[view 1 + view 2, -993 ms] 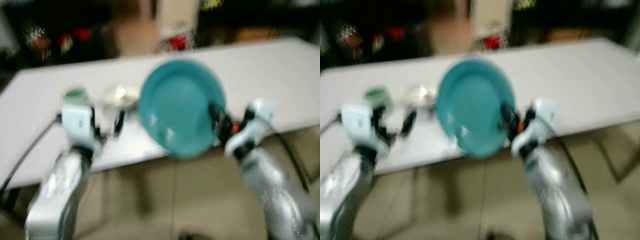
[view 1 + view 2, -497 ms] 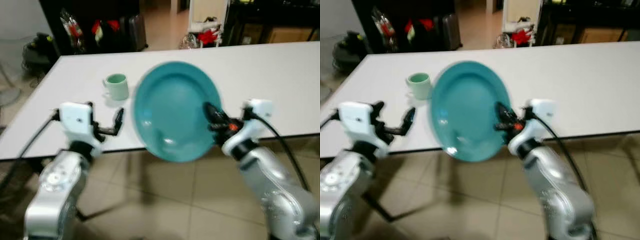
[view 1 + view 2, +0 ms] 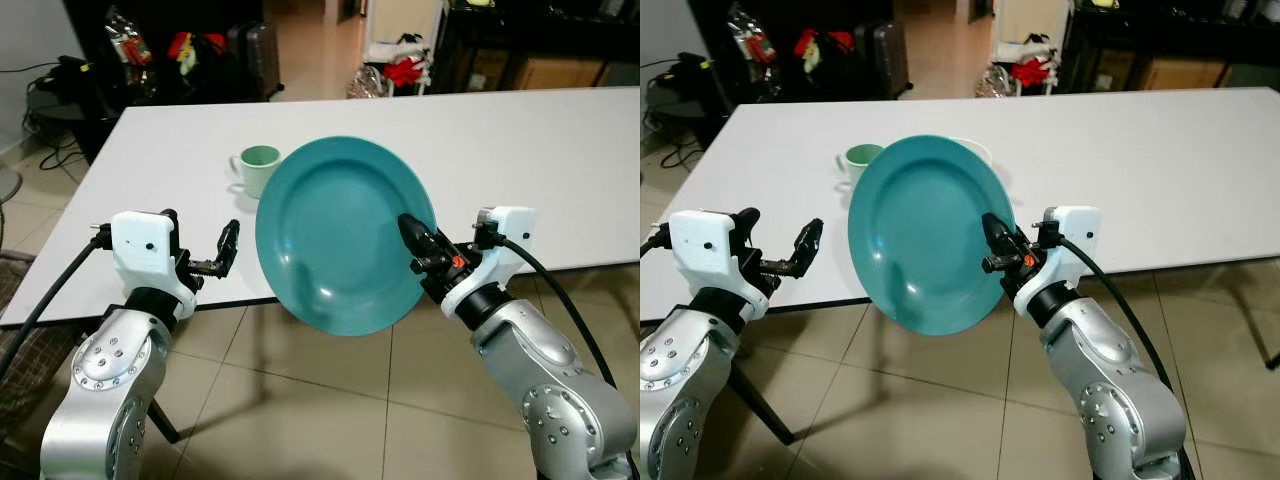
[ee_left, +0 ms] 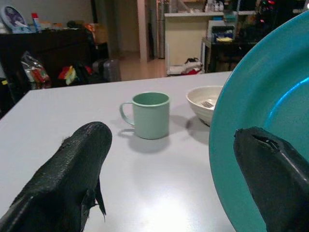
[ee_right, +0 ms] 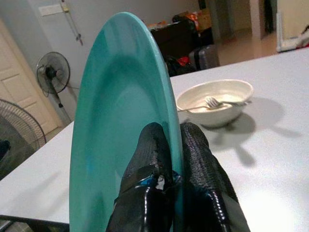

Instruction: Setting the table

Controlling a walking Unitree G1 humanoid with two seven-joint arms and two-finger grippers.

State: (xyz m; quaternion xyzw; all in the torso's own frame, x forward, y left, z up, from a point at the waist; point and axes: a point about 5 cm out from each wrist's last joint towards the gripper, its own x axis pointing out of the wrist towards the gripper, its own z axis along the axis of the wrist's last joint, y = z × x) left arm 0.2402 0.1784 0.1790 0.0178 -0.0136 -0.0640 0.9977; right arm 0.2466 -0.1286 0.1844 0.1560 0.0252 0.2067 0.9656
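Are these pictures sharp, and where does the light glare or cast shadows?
Both eye views are sharp; a glint shows low on the teal plate. Left wrist view: the mug casts a soft shadow on the table, and the near fingers look blurred. Right wrist view: the bowl throws a shadow.

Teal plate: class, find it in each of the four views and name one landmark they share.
Left eye view: teal plate centre, tilted upright.
Right eye view: left of centre.
Left wrist view: rim overlapping the bowl.
Right wrist view: edge-on, pinched by the right hand.
Shared landmark: white table.
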